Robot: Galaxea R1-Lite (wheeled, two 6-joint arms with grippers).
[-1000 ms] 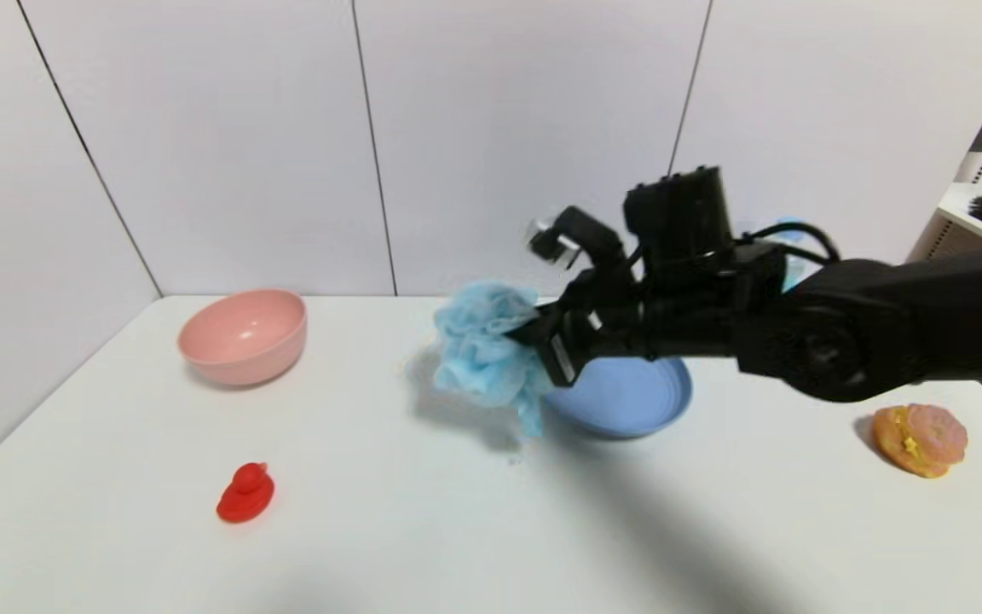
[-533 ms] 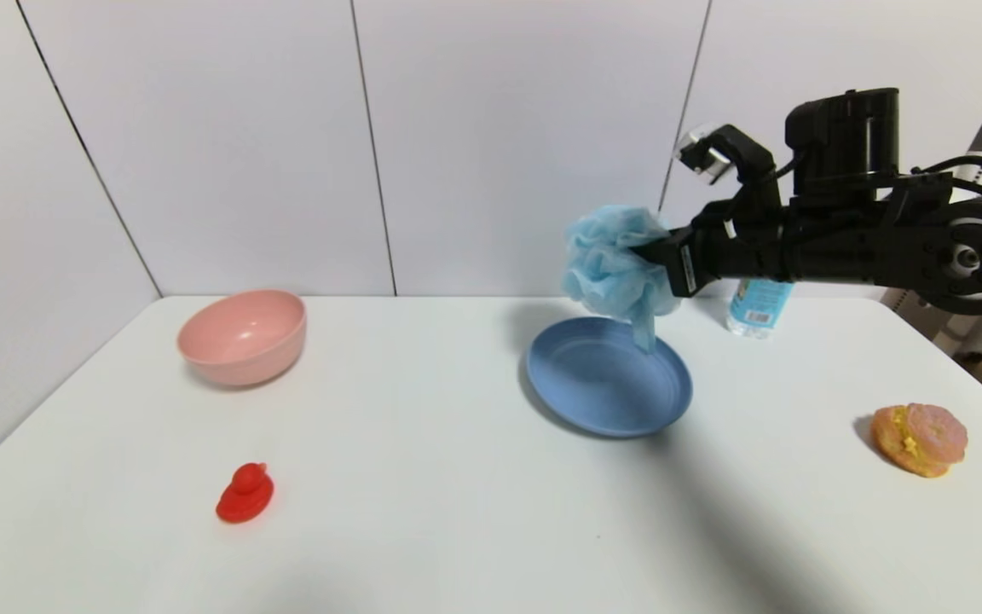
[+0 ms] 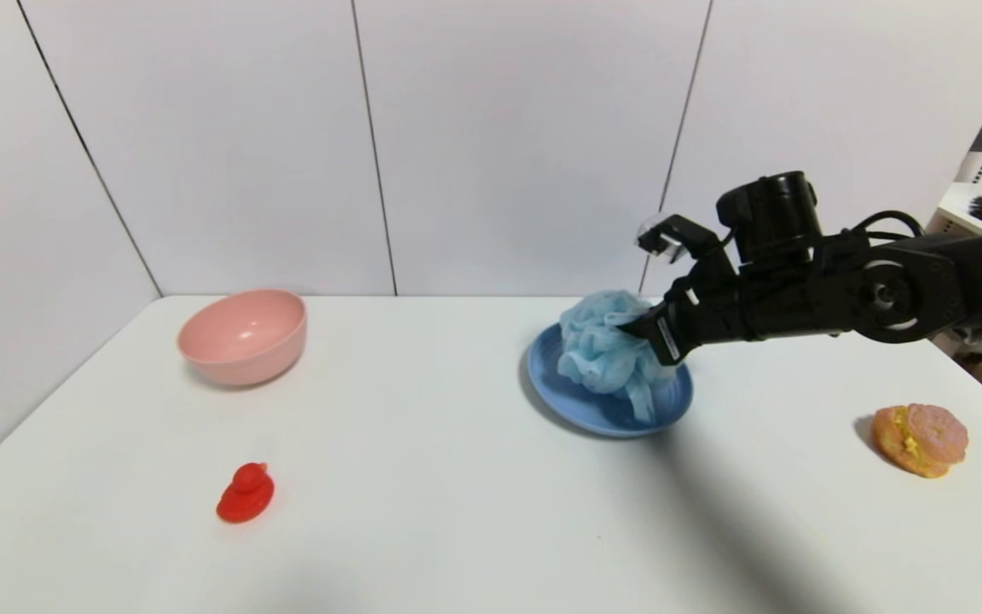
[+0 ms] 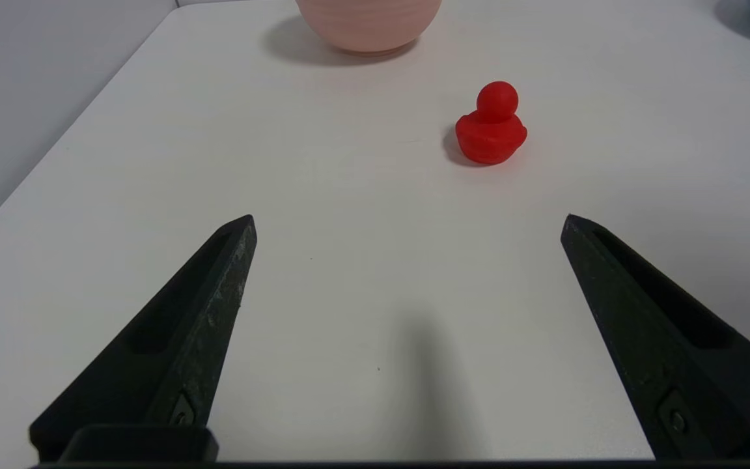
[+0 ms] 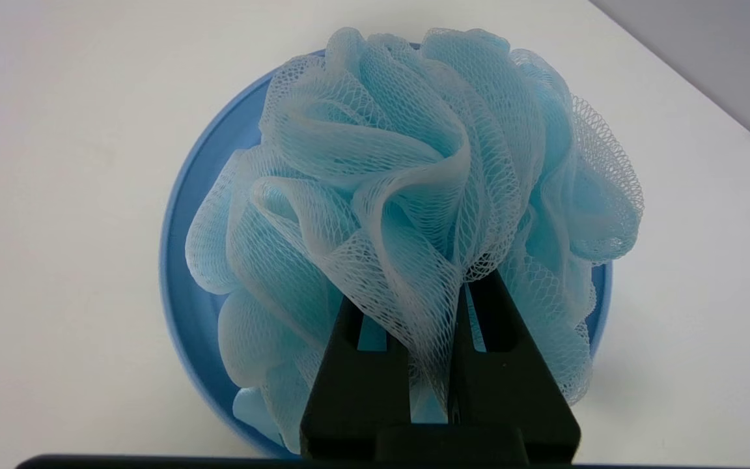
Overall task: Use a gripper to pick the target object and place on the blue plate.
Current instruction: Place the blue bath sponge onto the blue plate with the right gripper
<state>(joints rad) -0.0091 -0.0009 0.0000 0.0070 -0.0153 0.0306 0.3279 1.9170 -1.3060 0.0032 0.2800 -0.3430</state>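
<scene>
While the right gripper [image 3: 640, 328] reaches in from the right, its fingers [image 5: 355, 365] pinch the light blue pouf [image 3: 606, 354], which sits on the blue plate [image 3: 568, 405] mid-tabletop [image 3: 457, 512]. Left gripper [image 4: 407, 225] hovers near the red duck [image 4: 491, 127], fingers spread wide, holding nothing.

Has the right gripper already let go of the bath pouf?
No, in the right wrist view the right gripper is shut on the bath pouf over the blue plate.

A white table [image 3: 457, 529] stands against pale panelled walls [image 3: 525, 136] (dark seams between panels), evenly lit.
</scene>
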